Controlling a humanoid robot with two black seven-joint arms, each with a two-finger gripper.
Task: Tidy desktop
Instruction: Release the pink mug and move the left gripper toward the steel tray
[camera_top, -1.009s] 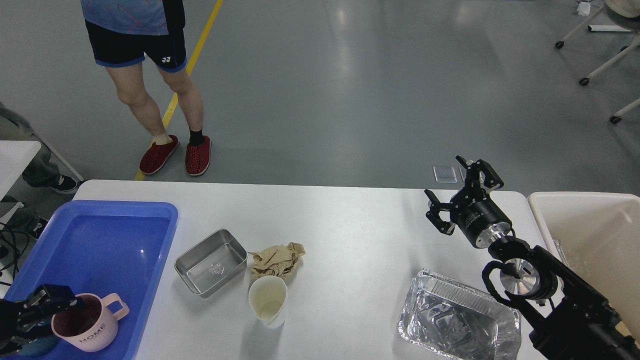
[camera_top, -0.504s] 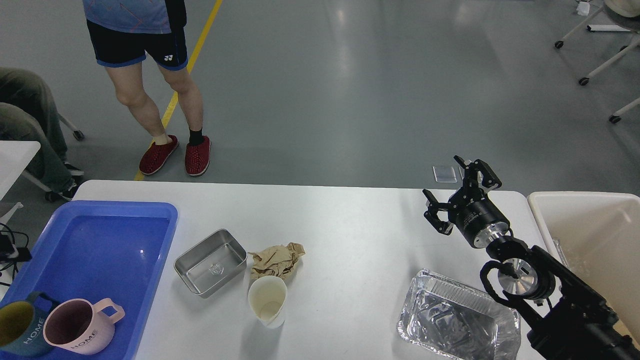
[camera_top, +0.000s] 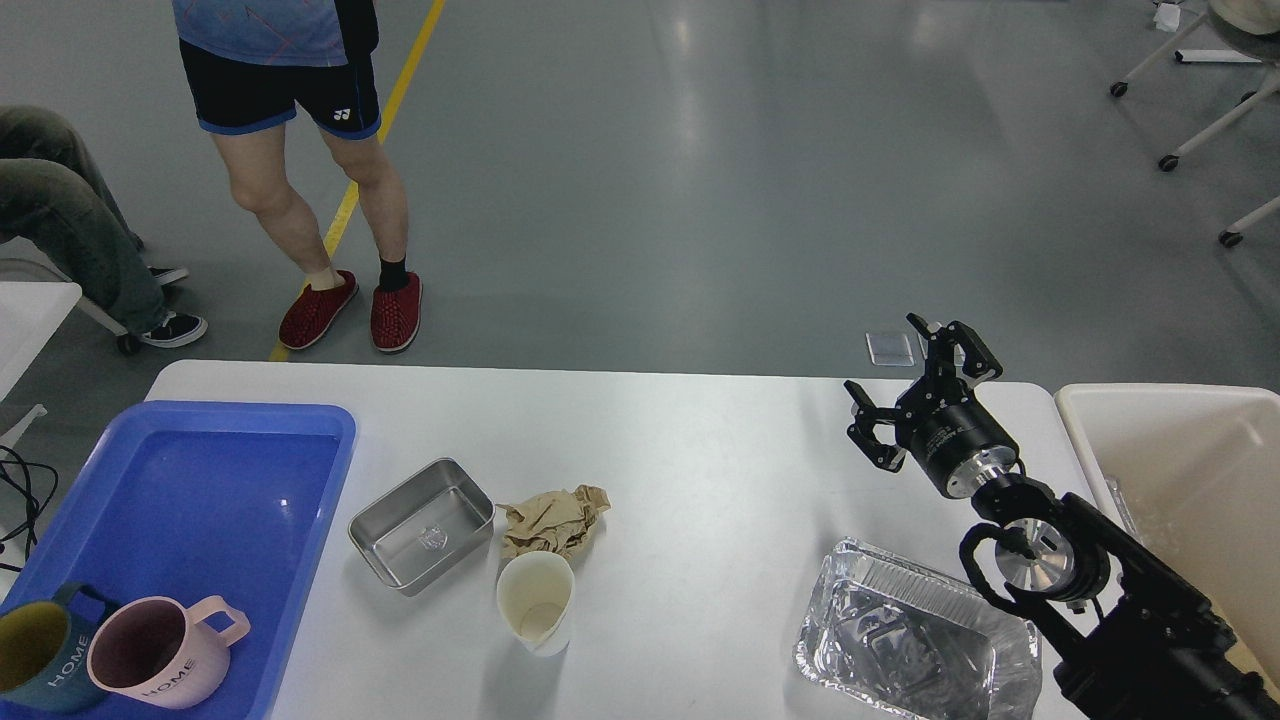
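The desktop (camera_top: 700, 470) fills the lower half of the head view, white and only partly cleared. Take the paper cup (camera_top: 537, 600) near its front edge as the landmark. Just behind the cup, touching or nearly so, lies a crumpled brown paper (camera_top: 553, 520). To the cup's left and slightly back sits a steel tin (camera_top: 422, 523), and further left a blue tray (camera_top: 200, 500) holds 2 mugs, a pink one (camera_top: 160, 665) and a dark teal one (camera_top: 40, 655), in its near corner. Well to the cup's right rests a foil tray (camera_top: 915, 640), and beyond that a beige bin (camera_top: 1180, 480) stands at the desk's right end.

The right gripper (camera_top: 920, 390) hovers above the desk, far right and back of the cup, its 2 fingers spread wide and holding nothing. The left gripper is out of view.

In my judgement 4 loose things remain to sort. The cup looks light and tall, so a sideways nudge could tip it, and any dregs would spill. The foil tray may crumple under a firm pinch. The right arm's elbow hangs just beside that tray and could shove it when reaching towards the cup.
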